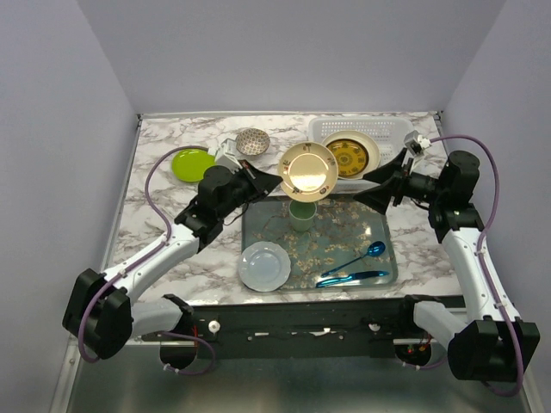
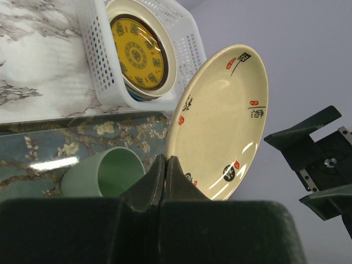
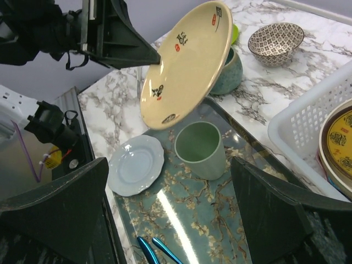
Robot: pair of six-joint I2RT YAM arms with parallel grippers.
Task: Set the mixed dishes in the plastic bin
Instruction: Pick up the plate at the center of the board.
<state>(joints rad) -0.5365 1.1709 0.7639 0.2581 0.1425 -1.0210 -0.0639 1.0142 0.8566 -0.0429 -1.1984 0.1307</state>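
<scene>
We log left end effector [image 2: 166,159] pinched on rim of cream plate [image 2: 220,121]. Plate round, glossy, red-black marks, tilted on edge, face toward wide-spread right end effector [image 1: 363,188]. White lattice plastic bin [image 2: 93,60] ahead of left fingertips, holds amber-yellow plate [image 2: 135,52].

Top external: high, behind arm bases, looks down and forward over whole white-grey marble table [image 1: 164,172]. Far, things small.

Left wrist: sits just behind left gripper [image 2: 166,165], looks along it, low, toward white lattice plastic basket [image 2: 93,66]. Very near cream round plate with red-black marks [image 2: 220,121].

Right wrist: behind right gripper [image 3: 169,165], looks down and across blue-green blossom-patterned tray [image 3: 209,220] toward left arm's side. Fairly near.

All three views share plate, pale green cup [image 3: 201,148], part of basket.
</scene>
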